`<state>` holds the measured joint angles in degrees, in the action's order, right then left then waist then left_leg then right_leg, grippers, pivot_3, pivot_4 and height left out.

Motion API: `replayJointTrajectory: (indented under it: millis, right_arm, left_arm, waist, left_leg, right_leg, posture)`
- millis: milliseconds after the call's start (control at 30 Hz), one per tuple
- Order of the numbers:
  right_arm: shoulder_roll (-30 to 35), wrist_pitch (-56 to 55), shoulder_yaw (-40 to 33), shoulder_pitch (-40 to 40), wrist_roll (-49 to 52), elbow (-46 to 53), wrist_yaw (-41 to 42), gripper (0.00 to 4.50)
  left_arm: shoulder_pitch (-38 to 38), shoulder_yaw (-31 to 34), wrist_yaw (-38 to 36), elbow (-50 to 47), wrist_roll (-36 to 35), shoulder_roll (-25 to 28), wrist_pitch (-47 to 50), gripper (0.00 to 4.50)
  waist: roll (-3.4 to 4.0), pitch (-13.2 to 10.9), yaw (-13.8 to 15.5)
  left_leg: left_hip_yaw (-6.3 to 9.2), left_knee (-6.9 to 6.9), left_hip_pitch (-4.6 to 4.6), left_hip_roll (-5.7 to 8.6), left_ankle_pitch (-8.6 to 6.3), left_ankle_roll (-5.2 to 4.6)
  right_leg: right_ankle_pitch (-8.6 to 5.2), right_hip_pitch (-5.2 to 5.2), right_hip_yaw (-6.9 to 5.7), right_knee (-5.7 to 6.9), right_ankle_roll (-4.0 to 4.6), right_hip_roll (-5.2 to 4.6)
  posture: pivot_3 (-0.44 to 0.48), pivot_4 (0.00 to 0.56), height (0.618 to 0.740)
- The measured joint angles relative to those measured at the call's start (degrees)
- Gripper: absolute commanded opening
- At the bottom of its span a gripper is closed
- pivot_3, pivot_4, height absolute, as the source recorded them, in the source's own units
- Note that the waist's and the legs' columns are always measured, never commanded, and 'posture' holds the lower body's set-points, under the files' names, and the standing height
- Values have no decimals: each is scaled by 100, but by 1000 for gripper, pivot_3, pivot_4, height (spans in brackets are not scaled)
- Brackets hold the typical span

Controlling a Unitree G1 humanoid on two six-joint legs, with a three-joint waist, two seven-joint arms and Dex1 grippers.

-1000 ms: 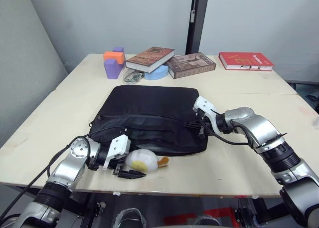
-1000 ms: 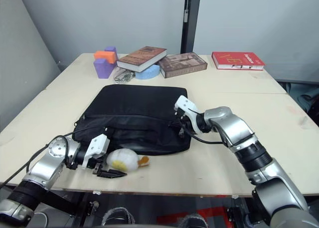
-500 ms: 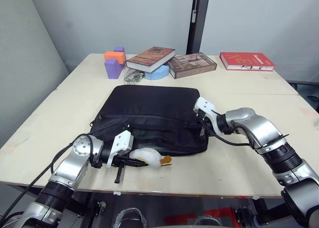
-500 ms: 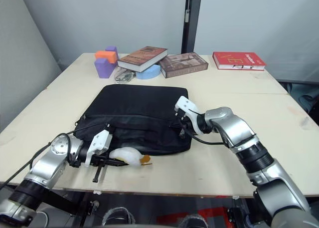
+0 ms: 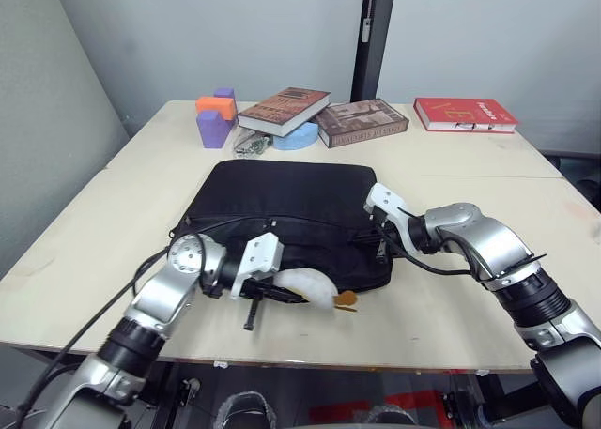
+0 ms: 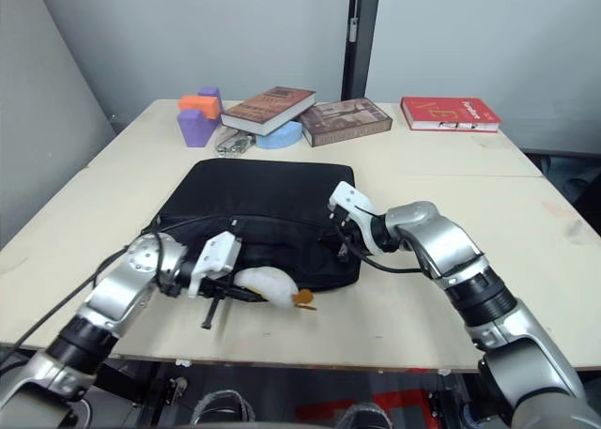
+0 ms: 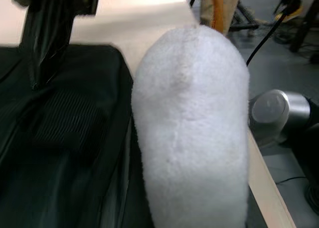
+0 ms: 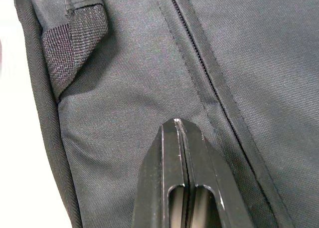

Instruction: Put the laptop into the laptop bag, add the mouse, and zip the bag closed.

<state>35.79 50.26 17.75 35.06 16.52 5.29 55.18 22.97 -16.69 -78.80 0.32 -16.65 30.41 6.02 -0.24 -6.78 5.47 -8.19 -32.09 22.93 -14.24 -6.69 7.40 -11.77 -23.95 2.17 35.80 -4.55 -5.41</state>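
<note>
Now the left claw (image 5: 268,296), gripping the fluffy toy (image 5: 305,285), has carried it rightward; right claw (image 8: 180,133) clenched.

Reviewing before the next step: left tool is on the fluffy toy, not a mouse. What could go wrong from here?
1. The left tool holds the fluffy white toy against the laptop bag; it may get packed in place of a mouse.
2. The toy lies near the table's front edge and could slip off.
3. The right tool presses shut on the bag beside the zip and may snag the fabric.
</note>
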Motion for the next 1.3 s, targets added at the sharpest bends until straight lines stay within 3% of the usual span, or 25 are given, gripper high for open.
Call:
replayJointTrajectory:
  millis: [300, 633, 867, 900, 1033, 1300]
  right_arm:
    - [-16, 125, -54, -40, 3, 96, -37, 0]
    - [-17, 234, -101, -76, 8, 185, -80, 0]
    - [-17, 241, -112, -99, 60, 203, -99, 0]
    - [-17, 241, -114, -100, 61, 203, -100, 0]
    - [-15, 240, -118, -104, 101, 205, -113, 0]
    - [95, 227, -140, -135, 116, 261, -109, 0]
  left_arm:
    - [520, -256, -74, 642, 27, -774, 178, 51]
    - [793, -206, -446, 673, -624, -939, 1160, 51]
    - [837, -154, -316, 458, -677, -628, 1548, 2736]
    - [837, -153, -311, 442, -664, -608, 1548, 2880]
    - [806, -137, -207, 93, -589, -216, 1651, 4387]
    - [570, 304, 98, -297, -522, 341, 1439, 4468]
  waist:
    - [-1, 0, 6]
    - [-1, -1, 13]
    - [-1, -1, 7]
    - [-1, -1, 6]
    - [0, -2, 0]
    - [1, -3, 7]
  left_leg:
    - [-1, 0, 2, 0, 0, 0]
    - [-2, 1, 2, 1, 0, -1]
    - [-1, 8, 2, 1, 0, 0]
    - [-1, 8, 2, 1, 0, 0]
    - [-1, 10, 2, 1, 0, 0]
    - [-1, 15, 4, 1, 0, 1]
  right_leg:
    - [0, 0, 1, -4, 0, 0]
    - [0, 0, 1, -6, 0, 0]
    - [0, -1, -1, -10, 0, 0]
    - [0, 0, -1, -11, 0, 0]
    - [0, -1, -1, -13, 0, 0]
    - [0, -1, -4, -19, -1, 0]
  posture:
    - [0, 150, 740]
    - [0, 150, 740]
    - [0, 150, 740]
    - [0, 150, 740]
    - [0, 150, 740]
    - [0, 150, 740]
